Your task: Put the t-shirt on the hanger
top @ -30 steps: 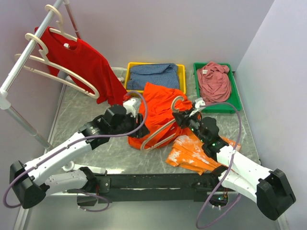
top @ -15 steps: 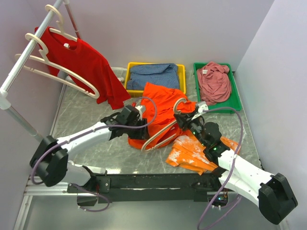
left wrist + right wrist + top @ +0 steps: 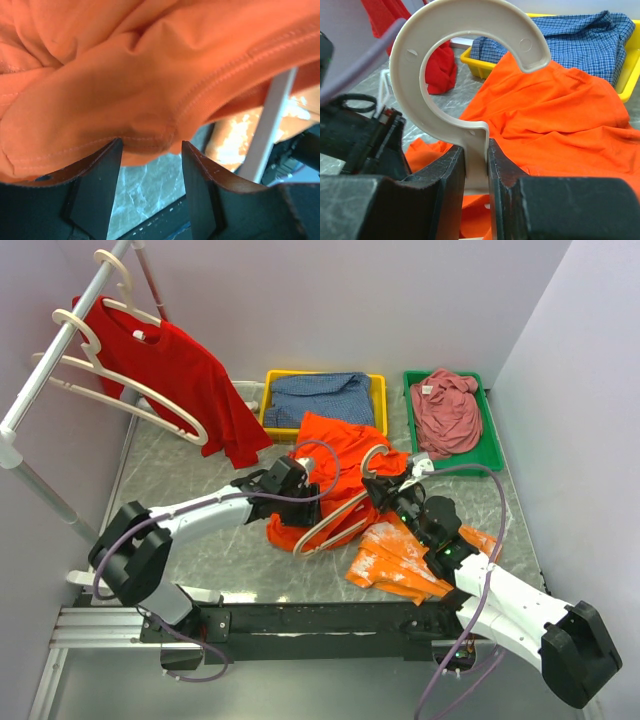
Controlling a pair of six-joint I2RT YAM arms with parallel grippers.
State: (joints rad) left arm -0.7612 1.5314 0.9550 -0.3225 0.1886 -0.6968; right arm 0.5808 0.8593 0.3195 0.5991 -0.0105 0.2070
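At the far left of the tabletop (image 3: pixel 165 485) a dark red shirt (image 3: pixel 185 370) hangs on the rack (image 3: pixel 60 340), out of play. Next along, the left hand (image 3: pixel 150 147) is pushed up against the orange t-shirt (image 3: pixel 335 450), which lies heaped in the middle of the tabletop. Its fingers stand well apart with a stitched hem fold sagging between the tips, not pinched as far as I can judge. Right of that, the hanger (image 3: pixel 475 15) lies slanted over the t-shirt's near edge, one shoulder seemingly tucked under the cloth. The right hand (image 3: pixel 476 165) is clamped tight on its neck just below the hook. The step in hand looks like threading the hanger into the t-shirt. Next, the left hand likely needs to close on that hem and hold it open while the right slides the hanger's shoulder further inside
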